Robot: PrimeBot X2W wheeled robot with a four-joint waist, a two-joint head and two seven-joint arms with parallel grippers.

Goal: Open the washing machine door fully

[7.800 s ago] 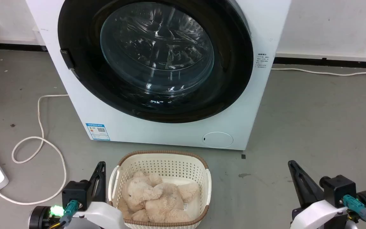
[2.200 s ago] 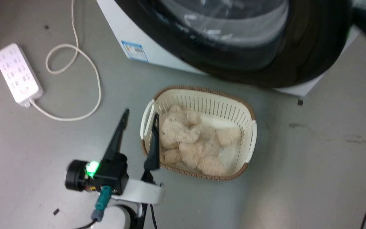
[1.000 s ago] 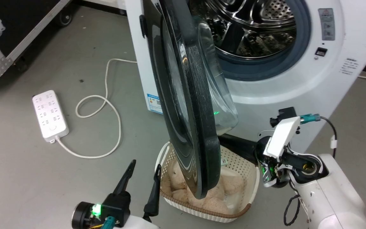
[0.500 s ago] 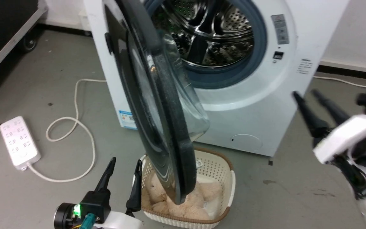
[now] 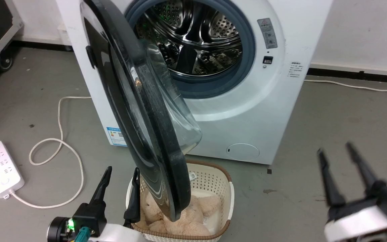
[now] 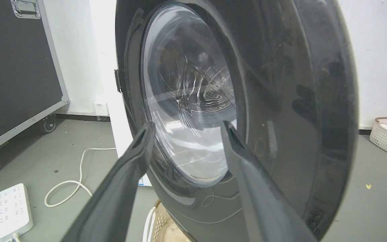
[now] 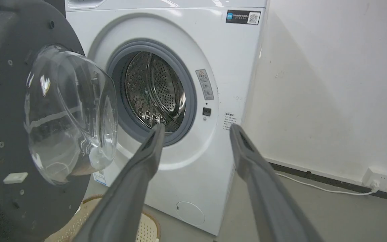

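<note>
Gaping wide, seemingly empty: left pincer (image 5: pixel 122 169), right pincer (image 5: pixel 334 148).

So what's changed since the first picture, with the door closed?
The washing machine door has swung out from shut to roughly edge-on, baring the steel drum. The right gripper, earlier low behind the door, has drawn back clear, open and empty. The laundry basket and its plush toy stayed put; the left gripper now hangs open beside it.
</note>
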